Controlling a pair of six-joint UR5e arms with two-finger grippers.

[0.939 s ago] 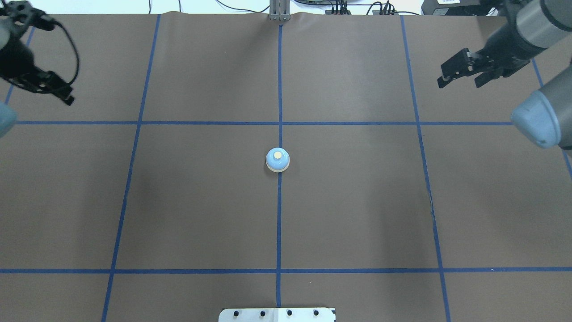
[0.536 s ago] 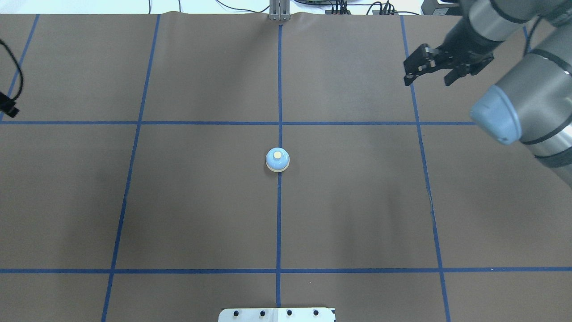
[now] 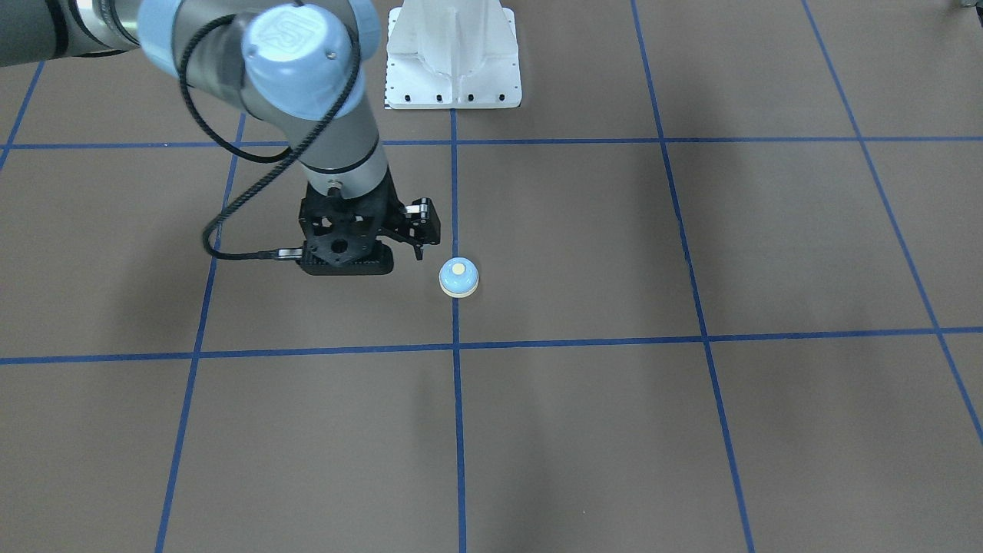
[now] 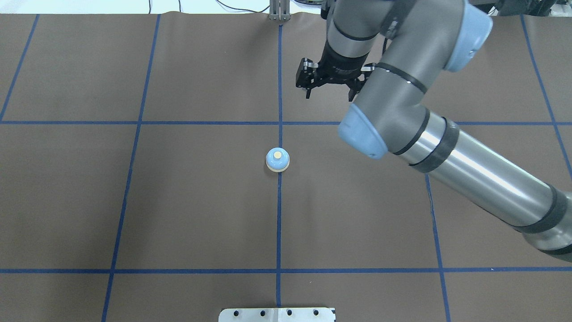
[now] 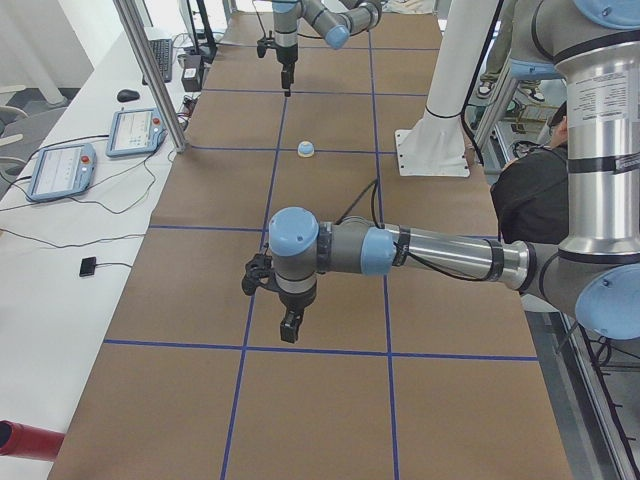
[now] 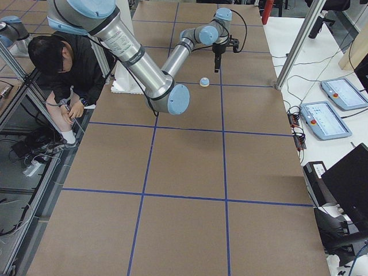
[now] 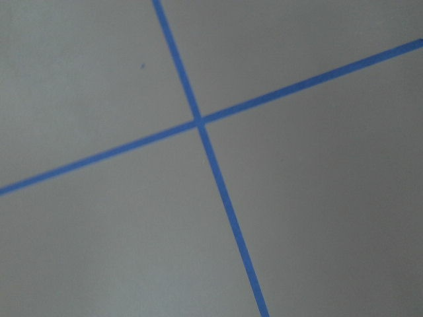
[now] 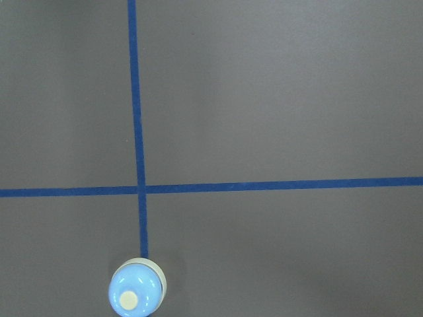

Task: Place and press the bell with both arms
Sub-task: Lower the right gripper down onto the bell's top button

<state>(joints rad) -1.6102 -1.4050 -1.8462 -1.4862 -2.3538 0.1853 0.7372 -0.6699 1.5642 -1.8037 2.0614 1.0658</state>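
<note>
The bell [image 4: 277, 159], light-blue dome with a cream button, stands on the centre tape line; it also shows in the front view [image 3: 459, 278] and at the bottom of the right wrist view [image 8: 137, 290]. My right gripper [image 4: 329, 94] hangs open and empty above the table, beyond the bell and to its right, apart from it; in the front view [image 3: 365, 253] it is left of the bell. My left gripper [image 5: 290, 325] shows only in the exterior left view, far from the bell; I cannot tell whether it is open or shut.
The brown table cover [image 4: 178, 201] carries a blue tape grid. The white pedestal base [image 3: 453, 54] stands at the robot's side. A metal post [image 4: 279, 11] rises at the far edge. A seated person [image 6: 57, 63] and tablets [image 5: 60, 170] are beside the table.
My right arm has swung in from the right edge toward the centre line. My left gripper has left the overhead view on the left. The bell has not moved.
</note>
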